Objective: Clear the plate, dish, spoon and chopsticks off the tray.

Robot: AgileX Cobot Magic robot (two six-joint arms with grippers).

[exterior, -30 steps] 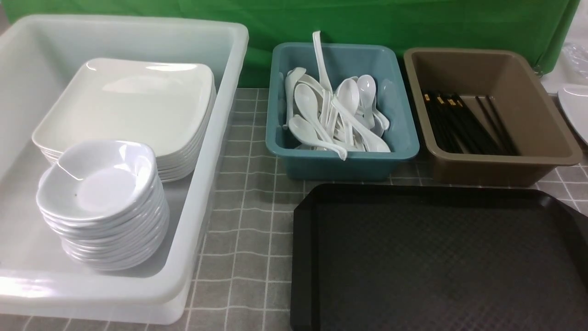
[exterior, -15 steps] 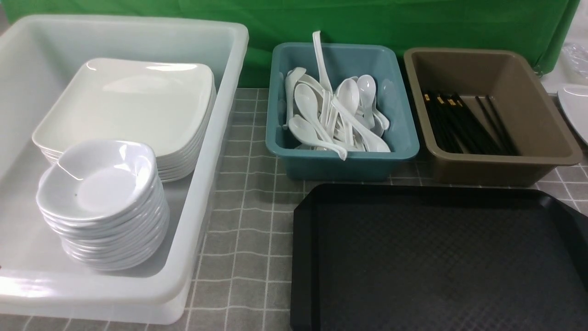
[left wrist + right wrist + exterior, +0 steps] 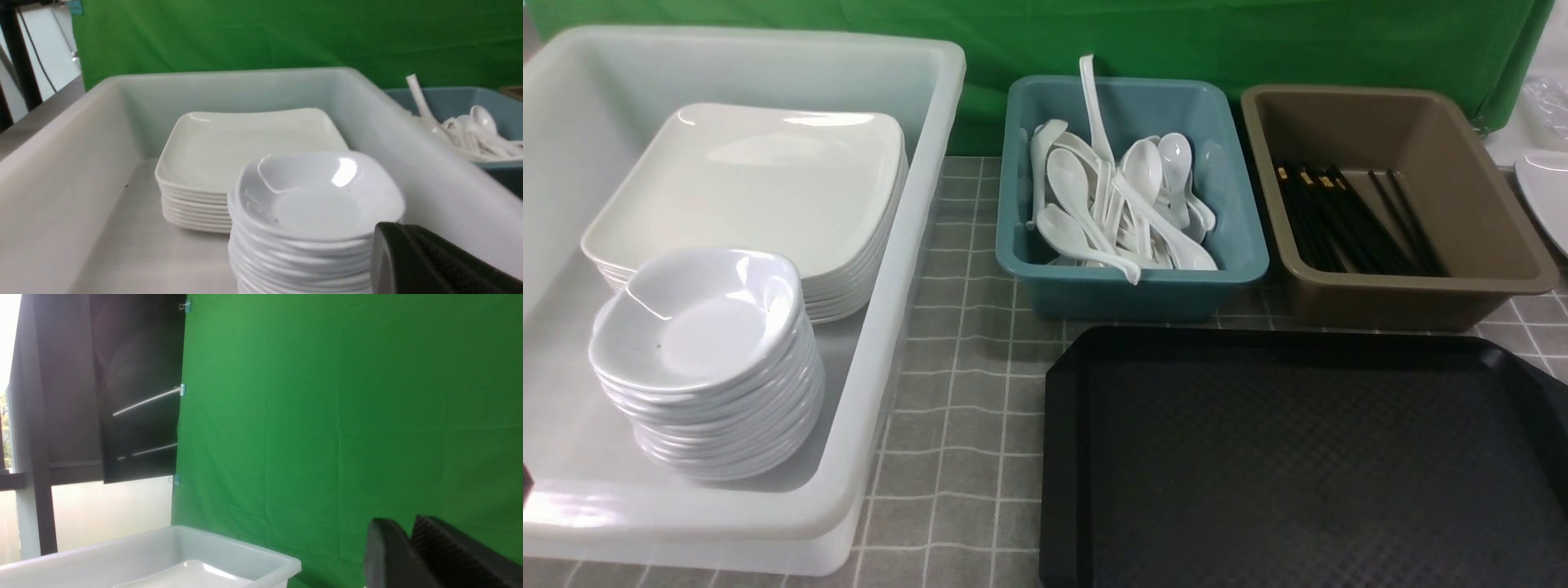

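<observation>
The black tray [image 3: 1307, 457] lies at the front right with nothing on it. In the white tub [image 3: 882, 343] on the left, a plate [image 3: 752, 184] tops a stack, and a dish [image 3: 698, 322] tops a stack in front of it. Several spoons [image 3: 1123, 208] fill the teal bin [image 3: 1135, 294]. Chopsticks [image 3: 1347, 220] lie in the brown bin [image 3: 1421, 302]. My left gripper [image 3: 388, 228] is shut and empty, close beside the dish stack [image 3: 314, 204] in the tub. My right gripper [image 3: 402, 522] faces the green backdrop, jaws a little apart, holding nothing.
A grey tiled cloth [image 3: 964, 392] covers the table between the tub, the bins and the tray. A white plate edge [image 3: 1547, 192] shows at the far right. The green backdrop [image 3: 1176, 33] stands behind the bins.
A dark sliver has come into the front view at its left edge beside the tub. Nothing on the table has moved.
</observation>
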